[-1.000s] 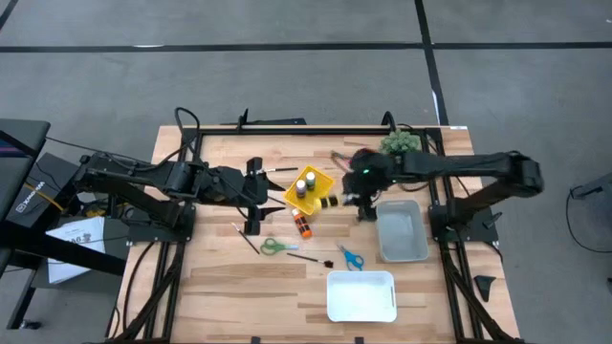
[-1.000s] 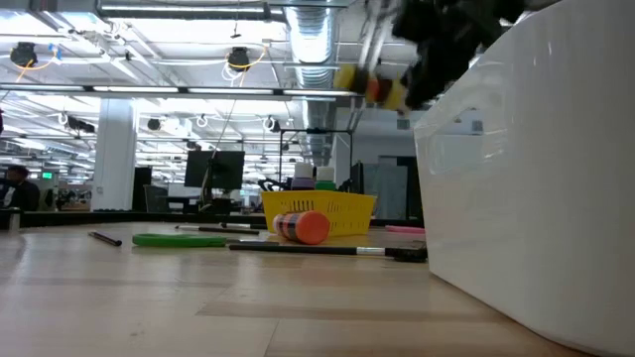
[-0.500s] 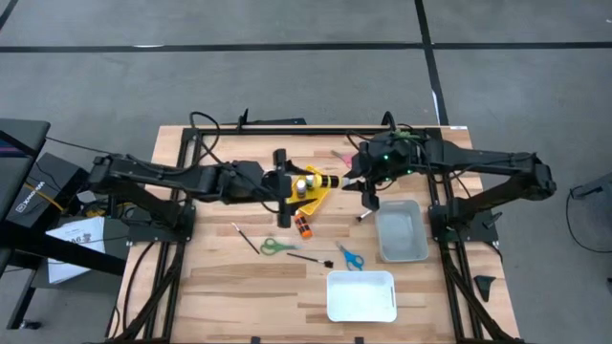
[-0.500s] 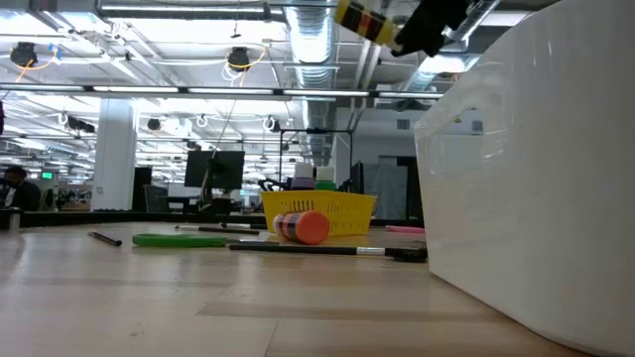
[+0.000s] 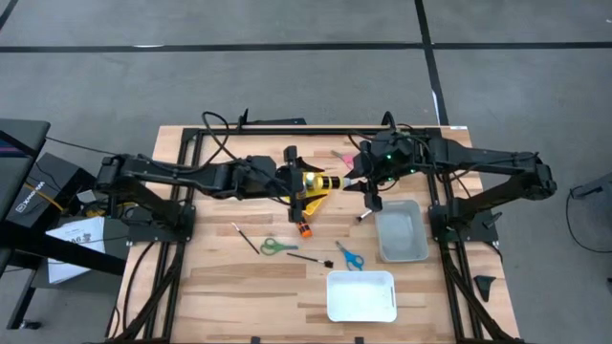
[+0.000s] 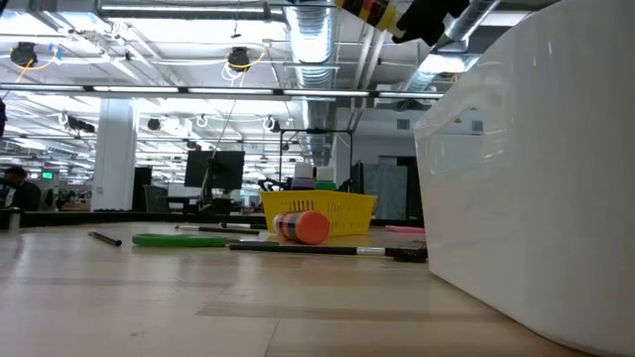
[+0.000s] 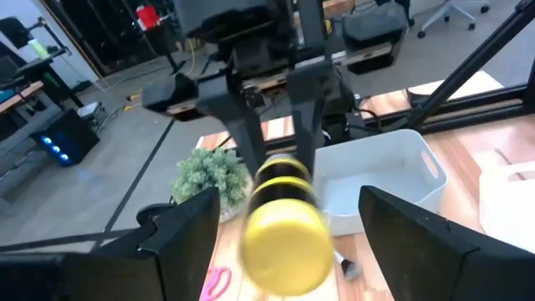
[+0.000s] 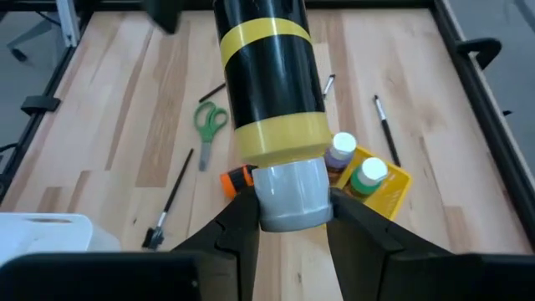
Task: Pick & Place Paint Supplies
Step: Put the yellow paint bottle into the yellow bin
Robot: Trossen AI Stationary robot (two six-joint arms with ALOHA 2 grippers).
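Yellow stripes mark the dark paint bottle (image 5: 330, 180) held level above the tabletop (image 5: 220, 277) in the high view, its long axis running from nine to three o'clock. The right pincer (image 5: 352, 178) is clamped on its three o'clock end; the left pincer (image 5: 298, 182) waits at its nine o'clock end, fingers spread wide, holding nothing. Below lies a yellow basket (image 5: 311, 187), with an orange bottle (image 5: 304, 229) on the boards at six o'clock from it.

Low view: the orange bottle (image 6: 301, 227) lies on its side before the basket (image 6: 319, 212), a brush (image 6: 317, 250) nearer; the striped bottle (image 6: 375, 10) shows at twelve o'clock.

Left wrist view: the bottle's yellow base (image 7: 286, 242) points straight at the camera, between the spread fingers (image 7: 180, 230), not touching either. A handover looks likely, the left arm being nearest.

Right wrist view: the fingers (image 8: 234, 230) grip the bottle's grey-white cap (image 8: 288, 194); purple (image 8: 339, 151) and green (image 8: 366, 177) bottles stand in the basket.
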